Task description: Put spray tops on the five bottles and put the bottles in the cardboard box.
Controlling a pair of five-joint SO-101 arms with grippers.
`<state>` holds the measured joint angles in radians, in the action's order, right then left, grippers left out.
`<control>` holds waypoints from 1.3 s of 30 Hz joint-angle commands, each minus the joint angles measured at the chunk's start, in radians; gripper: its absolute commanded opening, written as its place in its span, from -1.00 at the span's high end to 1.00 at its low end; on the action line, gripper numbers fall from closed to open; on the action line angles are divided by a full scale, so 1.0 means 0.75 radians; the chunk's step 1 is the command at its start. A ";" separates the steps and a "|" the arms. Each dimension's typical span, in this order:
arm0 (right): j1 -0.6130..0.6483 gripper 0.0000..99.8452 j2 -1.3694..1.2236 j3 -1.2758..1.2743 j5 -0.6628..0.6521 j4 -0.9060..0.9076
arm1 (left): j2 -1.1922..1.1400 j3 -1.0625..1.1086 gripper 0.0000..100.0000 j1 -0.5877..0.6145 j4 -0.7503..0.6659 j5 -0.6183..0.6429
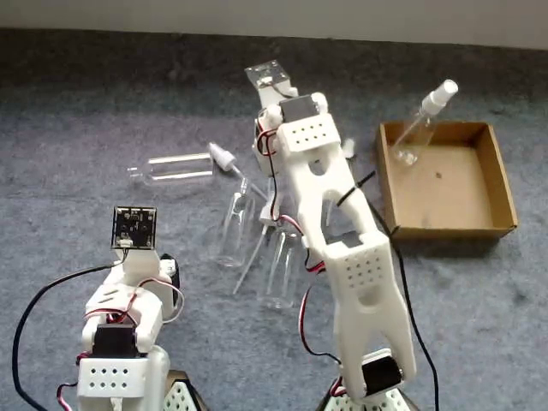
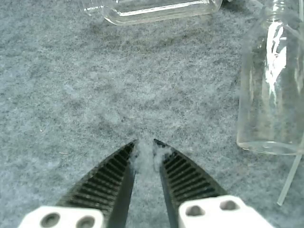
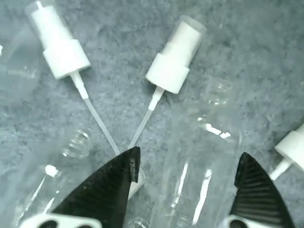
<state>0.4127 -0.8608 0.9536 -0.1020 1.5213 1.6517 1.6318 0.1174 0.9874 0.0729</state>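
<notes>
My right gripper is open, its jaws on either side of a clear bottle without a top. Two white spray tops with thin tubes lie on the carpet just beyond it, and a third spray top shows at the edge. My left gripper is shut with nothing in it, low over bare carpet. Ahead of it one open bottle lies on its side, and another bottle does too. A capped bottle leans in the cardboard box.
The right arm stretches over the middle of the grey carpet and covers part of the bottle cluster. Another bottle lies beside it. A loose spray top lies by a lying bottle. The left arm sits near the front.
</notes>
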 commanded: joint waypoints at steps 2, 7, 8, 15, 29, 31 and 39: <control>0.007 0.42 -0.066 0.187 -0.076 0.011 | 0.011 -0.009 0.99 0.009 -0.025 0.008; -0.017 0.42 -0.128 0.218 -0.108 0.058 | 0.011 -0.009 0.99 0.009 -0.025 0.008; -0.028 0.42 -0.130 0.218 -0.108 0.066 | 0.011 -0.009 0.99 0.009 -0.025 0.008; -0.083 0.42 -0.140 0.214 -0.117 0.081 | 0.011 -0.007 0.99 0.009 -0.025 0.008; -0.081 0.56 -0.140 0.212 -0.119 0.075 | 0.011 -0.007 0.99 0.009 -0.025 0.008; -0.081 0.65 -0.140 0.214 -0.119 0.075 | 0.011 -0.007 0.99 0.009 -0.025 0.008; -0.081 0.67 -0.128 0.302 -0.119 0.171 | 0.011 -0.007 0.99 0.009 -0.027 0.006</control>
<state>0.3621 -0.9835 1.0748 -0.1803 1.6011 1.6517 1.6318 0.1174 0.9874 0.0729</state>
